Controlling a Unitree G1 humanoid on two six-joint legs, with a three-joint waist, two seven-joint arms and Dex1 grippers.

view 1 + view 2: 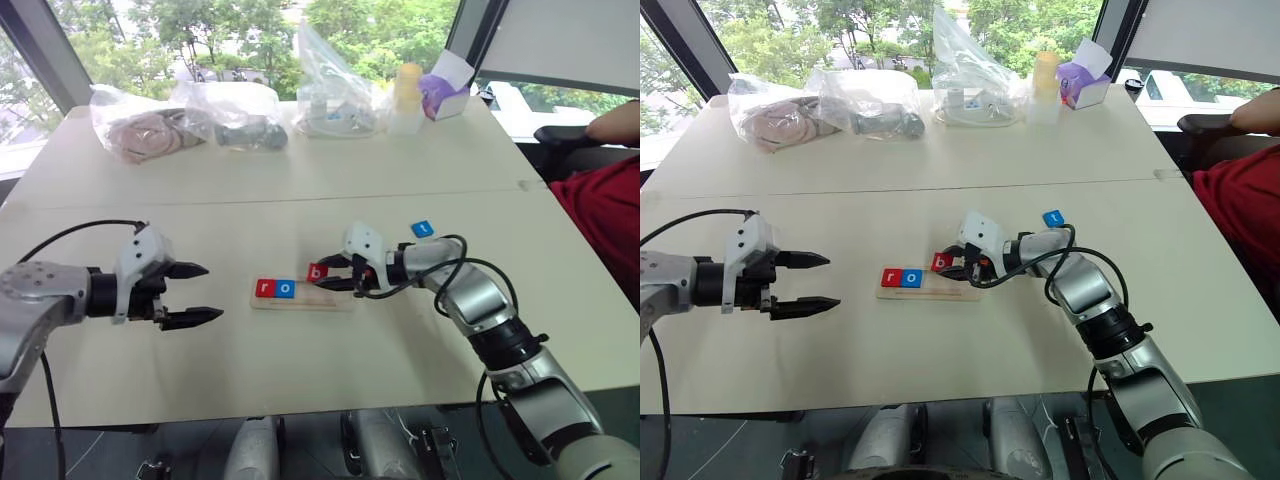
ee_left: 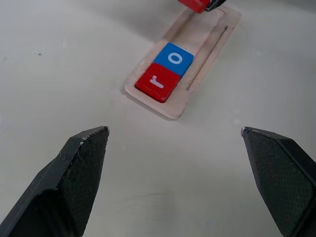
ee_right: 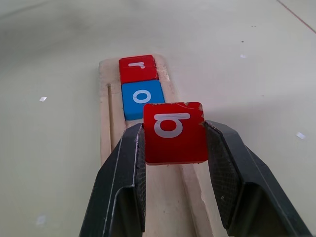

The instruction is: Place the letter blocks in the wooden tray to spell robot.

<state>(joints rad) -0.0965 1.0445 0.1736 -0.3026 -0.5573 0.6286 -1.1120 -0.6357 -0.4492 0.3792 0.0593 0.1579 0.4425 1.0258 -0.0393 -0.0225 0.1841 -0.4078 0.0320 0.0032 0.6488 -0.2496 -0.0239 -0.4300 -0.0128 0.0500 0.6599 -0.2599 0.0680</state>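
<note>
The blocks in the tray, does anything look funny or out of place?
Nothing stands out. The red r block and the blue o block lie flat and in line in the wooden tray. The right hand holds the red b block above it.

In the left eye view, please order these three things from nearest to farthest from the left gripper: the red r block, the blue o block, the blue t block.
From the left gripper:
1. The red r block, at the tray's end facing that gripper.
2. The blue o block, touching the r block, on its far side.
3. The blue t block, on the table beyond the right gripper.
</note>
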